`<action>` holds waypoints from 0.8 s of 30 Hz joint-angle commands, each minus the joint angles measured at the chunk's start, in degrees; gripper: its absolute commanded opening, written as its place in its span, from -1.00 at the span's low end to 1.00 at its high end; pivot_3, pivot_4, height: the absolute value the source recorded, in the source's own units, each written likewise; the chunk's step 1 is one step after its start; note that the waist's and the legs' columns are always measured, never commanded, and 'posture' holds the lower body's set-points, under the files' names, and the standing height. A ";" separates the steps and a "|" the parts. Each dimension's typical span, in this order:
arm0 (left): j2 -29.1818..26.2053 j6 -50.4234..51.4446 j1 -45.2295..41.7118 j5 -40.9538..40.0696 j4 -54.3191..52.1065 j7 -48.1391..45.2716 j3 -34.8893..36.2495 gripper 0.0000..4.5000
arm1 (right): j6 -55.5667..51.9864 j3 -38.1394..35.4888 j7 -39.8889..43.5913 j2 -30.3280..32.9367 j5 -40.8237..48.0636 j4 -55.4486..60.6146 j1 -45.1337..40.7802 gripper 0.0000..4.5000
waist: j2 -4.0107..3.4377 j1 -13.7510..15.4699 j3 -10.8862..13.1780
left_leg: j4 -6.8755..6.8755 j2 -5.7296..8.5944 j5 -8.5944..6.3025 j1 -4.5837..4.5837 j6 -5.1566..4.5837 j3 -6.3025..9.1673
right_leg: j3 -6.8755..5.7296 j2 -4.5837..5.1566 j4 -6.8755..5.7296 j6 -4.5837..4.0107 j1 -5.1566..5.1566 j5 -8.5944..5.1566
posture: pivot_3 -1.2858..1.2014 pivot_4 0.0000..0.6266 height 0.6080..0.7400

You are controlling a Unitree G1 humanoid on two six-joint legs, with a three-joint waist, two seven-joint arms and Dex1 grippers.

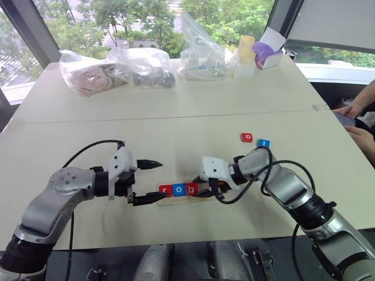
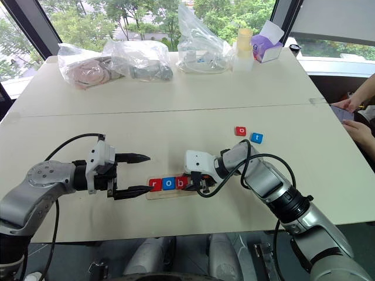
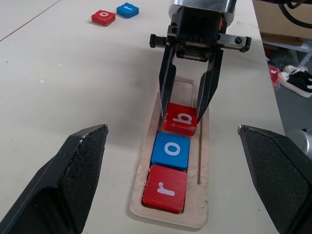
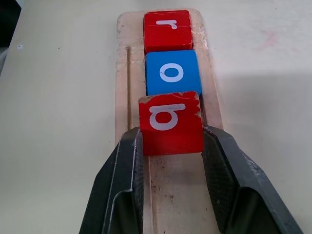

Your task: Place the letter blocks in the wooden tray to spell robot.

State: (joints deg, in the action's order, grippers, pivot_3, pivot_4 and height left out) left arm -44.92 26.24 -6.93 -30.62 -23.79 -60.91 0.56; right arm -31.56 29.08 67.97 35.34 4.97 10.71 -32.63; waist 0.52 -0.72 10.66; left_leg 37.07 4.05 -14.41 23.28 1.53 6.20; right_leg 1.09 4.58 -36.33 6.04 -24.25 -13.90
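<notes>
Left eye view takes in a broad cream table (image 1: 176,93) with clear plastic bags (image 1: 117,73) of oddments along its far edge and a person's hand (image 1: 351,111) resting at the right-hand side. Near the front edge lies the long pale-wood tray with rounded corners (image 3: 204,161), its shallow slot running lengthwise between the two arms.

At the tray's left end the left gripper (image 1: 146,181) hangs with its two black fingers spread wide, one on either side of the tray's line, grasping nothing. At the other end the right gripper (image 4: 171,146) is clenched on the red square block with a white b (image 4: 170,124), a finger pressed against each of its side faces. That block sits tilted, its far edge lifted over the tray's slot, just beside the blue square block with a white o (image 4: 173,73).

The blue o lies flat in the slot, touching the red square block with a white r (image 4: 166,30) at the tray's left end.

Well apart, farther back on the right, a red o block (image 1: 246,137) and a blue t block (image 1: 263,143) lie side by side on the bare table.
</notes>
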 commanded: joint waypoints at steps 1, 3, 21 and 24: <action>-0.08 0.41 -0.36 -0.71 -2.02 0.53 0.48 1.00 | 1.20 -0.01 -0.02 -0.83 -0.35 -0.31 -1.14 -0.05 | 0.00 -0.01 0.00 | 0.00 0.00 0.00 0.00 0.00 0.00 | 0.00 0.00 0.00 0.00 0.00 0.00 | 0.03 -0.52 1.00; 0.02 0.56 -0.42 -0.68 -2.00 0.63 0.45 1.00 | 1.35 -0.02 -0.04 -0.99 -0.56 -0.62 -1.19 0.36 | 0.00 -0.01 0.00 | 0.00 0.00 0.00 0.00 0.00 0.00 | 0.00 -0.02 0.00 0.00 0.00 0.00 | 0.03 -0.52 1.00; 0.25 0.28 -0.02 -0.70 -1.55 0.63 0.40 1.00 | -16.03 -26.61 -30.37 -6.88 0.41 -8.68 -6.48 0.99 | 0.01 0.13 -0.01 | -0.02 0.01 0.03 0.00 0.05 0.01 | 0.03 0.02 -0.03 -0.06 -0.05 0.04 | 0.03 -0.52 1.00; 0.69 -0.13 -0.56 -0.30 -0.83 0.34 -0.40 1.00 | -19.01 -31.88 -42.21 -10.26 -1.97 -15.14 -7.85 0.99 | 0.01 0.06 -0.02 | -0.06 0.04 0.03 0.01 0.05 0.01 | 0.02 0.03 -0.03 -0.07 -0.05 0.05 | 0.03 -0.52 1.00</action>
State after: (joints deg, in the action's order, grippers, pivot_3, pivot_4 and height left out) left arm -44.47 27.07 -6.92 -30.64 -23.74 -60.14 0.40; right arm -49.47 -0.17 30.99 25.87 4.23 -2.92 -39.57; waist 0.53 -0.66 10.64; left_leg 36.98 4.09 -14.38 23.29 1.59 6.20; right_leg 1.12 4.61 -36.36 5.97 -24.33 -13.84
